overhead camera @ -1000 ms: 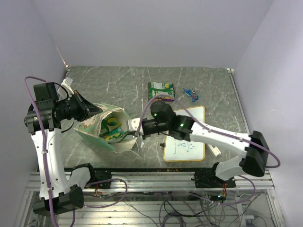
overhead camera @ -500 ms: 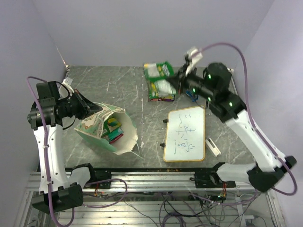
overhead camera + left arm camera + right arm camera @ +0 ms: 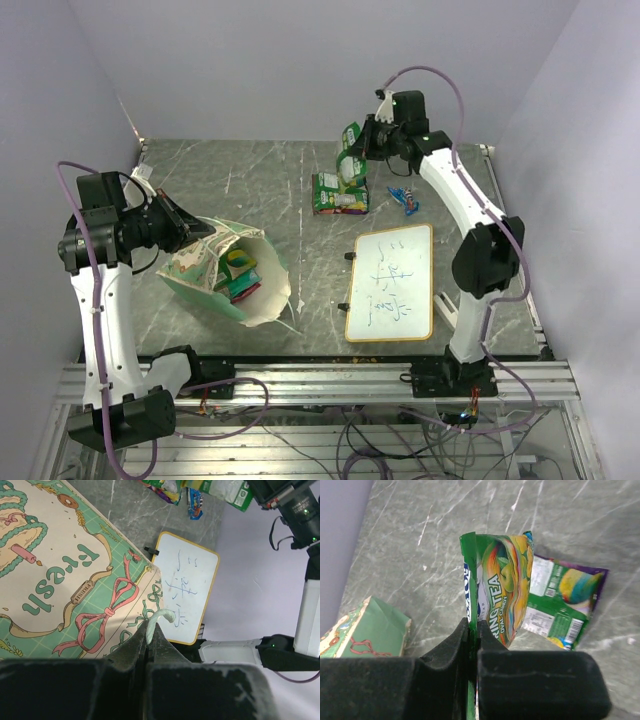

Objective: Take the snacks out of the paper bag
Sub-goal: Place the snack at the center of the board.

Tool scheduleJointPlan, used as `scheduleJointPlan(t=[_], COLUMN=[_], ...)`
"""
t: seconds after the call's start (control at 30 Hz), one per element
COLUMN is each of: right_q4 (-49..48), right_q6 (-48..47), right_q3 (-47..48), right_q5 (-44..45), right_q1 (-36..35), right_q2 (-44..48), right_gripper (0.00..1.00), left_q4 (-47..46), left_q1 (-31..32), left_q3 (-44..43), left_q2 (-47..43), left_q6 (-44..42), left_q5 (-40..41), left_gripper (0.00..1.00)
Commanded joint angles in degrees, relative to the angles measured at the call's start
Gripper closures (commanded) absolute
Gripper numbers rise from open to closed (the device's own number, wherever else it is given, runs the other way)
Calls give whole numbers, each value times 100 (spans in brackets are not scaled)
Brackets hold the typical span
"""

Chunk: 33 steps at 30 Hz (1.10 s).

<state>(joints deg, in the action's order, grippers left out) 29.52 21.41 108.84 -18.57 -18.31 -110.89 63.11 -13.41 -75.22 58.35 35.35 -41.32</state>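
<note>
The paper bag (image 3: 215, 270) lies on its side at the left of the table, mouth toward the middle, with snacks (image 3: 240, 275) showing inside. My left gripper (image 3: 190, 232) is shut on the bag's string handle (image 3: 160, 617) and holds its top edge up. At the back of the table my right gripper (image 3: 370, 140) is shut on the edge of a green snack packet (image 3: 350, 145), which hangs above the table. Under it lies a purple-and-green packet (image 3: 340, 193). A small blue wrapped candy (image 3: 405, 198) lies to the right of that packet.
A whiteboard (image 3: 392, 282) with writing lies flat at the right of the middle, and a small white eraser (image 3: 452, 312) sits by its right edge. The wall stands close behind the right gripper.
My right arm has swung from the bag's mouth to the back of the table, carrying the green packet. The left gripper and the bag have stayed in place.
</note>
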Motion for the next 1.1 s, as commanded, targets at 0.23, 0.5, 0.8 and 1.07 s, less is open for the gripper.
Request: scheduleJointPlan(t=[0.23, 0.5, 0.8, 1.07], right_q4=[-889, -2308, -2629, -2534], right_q6=[1331, 2283, 2416, 2175], right_q3=[284, -666, -1265, -1474], right_q5=[-1470, -2092, -2290, -2292], right_q1=[70, 441, 849, 1114], right_q2=[-752, -1001, -1377, -1600], right_gripper=[100, 100, 100, 100], left_q4=[197, 198, 245, 168], left_q1=[13, 11, 16, 12], left_q3=[-291, -354, -423, -329], left_q2=[44, 177, 238, 230], left_q6=[-231, -309, -395, -338], left_q5=[90, 55, 84, 78], left_gripper=[93, 93, 93, 93])
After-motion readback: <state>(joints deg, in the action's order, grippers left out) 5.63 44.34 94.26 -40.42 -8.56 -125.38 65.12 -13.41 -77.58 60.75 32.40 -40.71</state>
